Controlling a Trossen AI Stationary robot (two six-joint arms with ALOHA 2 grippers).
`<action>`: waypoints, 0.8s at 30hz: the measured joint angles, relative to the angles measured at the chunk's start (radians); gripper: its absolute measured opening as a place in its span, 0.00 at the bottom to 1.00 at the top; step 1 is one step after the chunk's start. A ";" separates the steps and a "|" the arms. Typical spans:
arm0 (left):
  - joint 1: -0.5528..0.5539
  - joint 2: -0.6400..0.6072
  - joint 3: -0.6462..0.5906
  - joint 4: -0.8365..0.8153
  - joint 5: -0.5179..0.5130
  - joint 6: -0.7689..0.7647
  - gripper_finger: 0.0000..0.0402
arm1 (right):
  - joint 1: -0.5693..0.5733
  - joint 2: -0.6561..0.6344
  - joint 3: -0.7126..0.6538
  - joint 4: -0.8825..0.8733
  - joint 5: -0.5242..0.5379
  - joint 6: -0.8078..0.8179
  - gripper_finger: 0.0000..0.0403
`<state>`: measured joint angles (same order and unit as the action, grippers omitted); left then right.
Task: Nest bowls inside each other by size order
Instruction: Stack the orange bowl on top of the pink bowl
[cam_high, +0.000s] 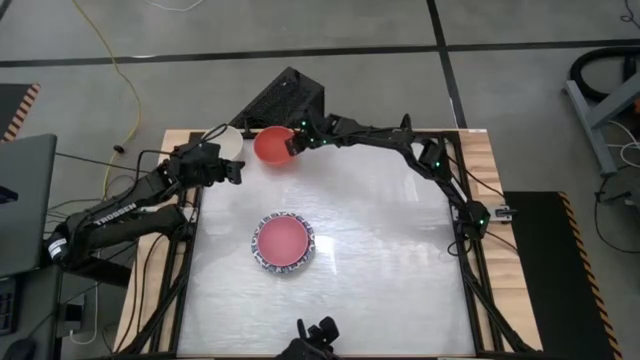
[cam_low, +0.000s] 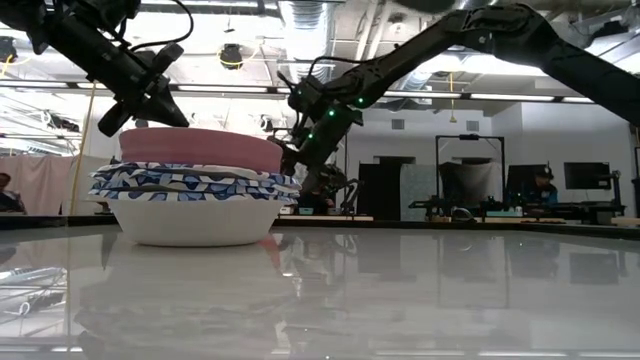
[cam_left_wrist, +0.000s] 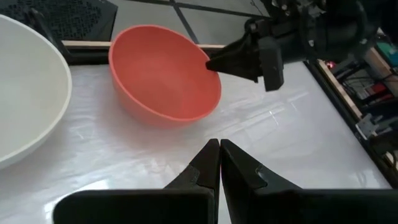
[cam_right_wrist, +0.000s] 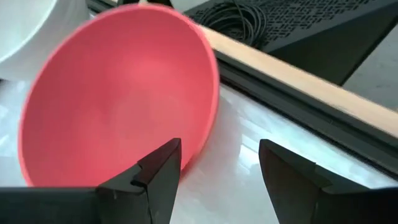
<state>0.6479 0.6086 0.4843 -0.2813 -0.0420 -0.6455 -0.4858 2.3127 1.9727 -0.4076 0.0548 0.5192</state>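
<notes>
In the high view, a round red plastic bowl (cam_high: 272, 145) sits in the upper middle of the frame, mouth up. The right gripper (cam_high: 294, 141) is at its right rim, fingers spread wide; one finger (cam_right_wrist: 155, 171) overlaps the rim in the right wrist view, but contact cannot be told. A plain white bowl (cam_high: 224, 139) lies just left of it. The left gripper (cam_high: 237, 172), fingers pressed together and empty, hovers below both. At frame centre stands a stack of blue-and-white patterned dishes (cam_high: 284, 243) with a pink bowl (cam_high: 284, 238) on top, opening upward.
</notes>
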 joint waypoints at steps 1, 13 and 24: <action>0.000 0.000 0.000 0.000 0.003 0.006 0.00 | 0.000 0.000 0.000 0.003 0.001 0.000 0.59; -0.005 0.000 0.000 0.003 0.008 0.015 0.00 | 0.010 0.020 0.002 0.015 0.002 0.000 0.54; -0.007 0.000 0.000 0.003 0.002 0.010 0.00 | -0.003 0.045 0.001 -0.006 -0.003 0.004 0.36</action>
<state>0.6410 0.6086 0.4843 -0.2787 -0.0400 -0.6354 -0.4884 2.3581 1.9732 -0.4137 0.0521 0.5234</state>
